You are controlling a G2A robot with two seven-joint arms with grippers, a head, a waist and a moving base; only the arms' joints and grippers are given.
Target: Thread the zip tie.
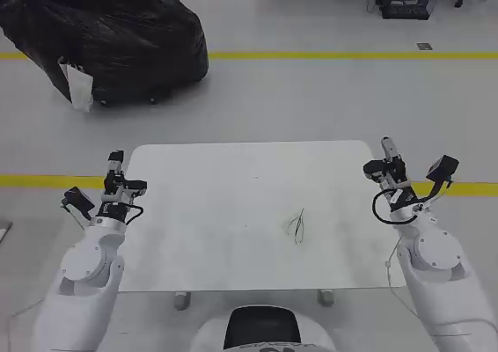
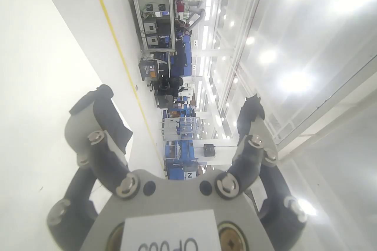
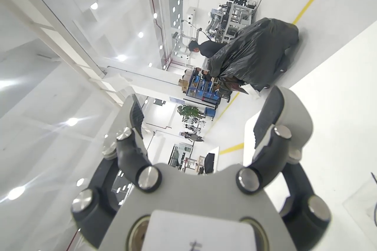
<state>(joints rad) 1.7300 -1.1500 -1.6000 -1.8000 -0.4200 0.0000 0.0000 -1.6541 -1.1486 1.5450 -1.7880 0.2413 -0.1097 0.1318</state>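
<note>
- I am seeing the zip tie [image 1: 296,226] lying flat on the white counter [image 1: 205,220], right of the middle and toward the near edge. It is showing as a few thin dark strands, and I cannot tell head from tail.
- Nothing is touching it. It is lying between the two arms, well apart from both sets of jaws and somewhat nearer the right arm [image 1: 425,246].
- The right jaws are standing apart and holding nothing. They are hanging just off the counter's right edge near the far corner, pointing out across the room rather than down at the tie.
- The left jaws are likewise standing apart and empty, at the counter's left edge at the end of the left arm [image 1: 91,260].
- I am reading this as a parked posture. The arms are sitting out at the sides, leaving the overhead view of the tie open, and the jaws are spread ready for a pick. By my judgement, the threading is not yet begun.
- A black bag [image 1: 117,40] is sitting on the floor beyond the counter, past a yellow line [image 1: 363,55].
</note>
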